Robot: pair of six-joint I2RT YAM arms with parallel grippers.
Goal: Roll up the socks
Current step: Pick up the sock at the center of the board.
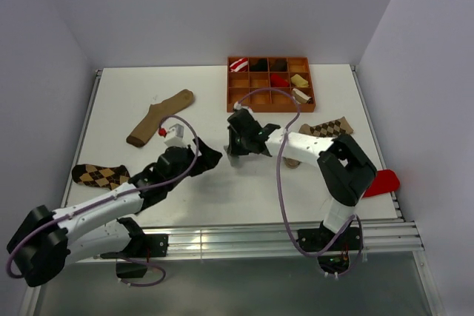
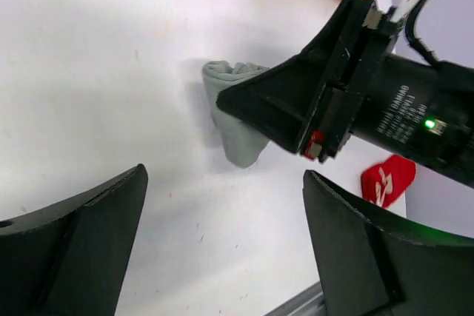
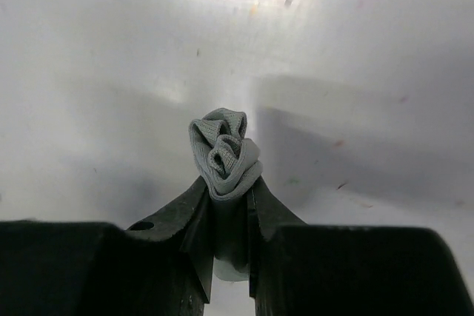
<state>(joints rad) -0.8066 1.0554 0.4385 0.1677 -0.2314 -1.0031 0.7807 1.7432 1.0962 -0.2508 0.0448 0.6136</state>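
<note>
My right gripper is shut on the small grey sock, which is bunched into a tight roll between its fingers just above the table. The left wrist view shows the same grey sock hanging under the right gripper. My left gripper is open and empty, a short way left of the sock. The darker argyle sock lies at the left edge. The lighter argyle sock lies at the right, partly under the right arm.
A long plain tan sock lies at the back left. An orange compartment tray with rolled socks stands at the back. A red sock lies at the right edge and also shows in the left wrist view.
</note>
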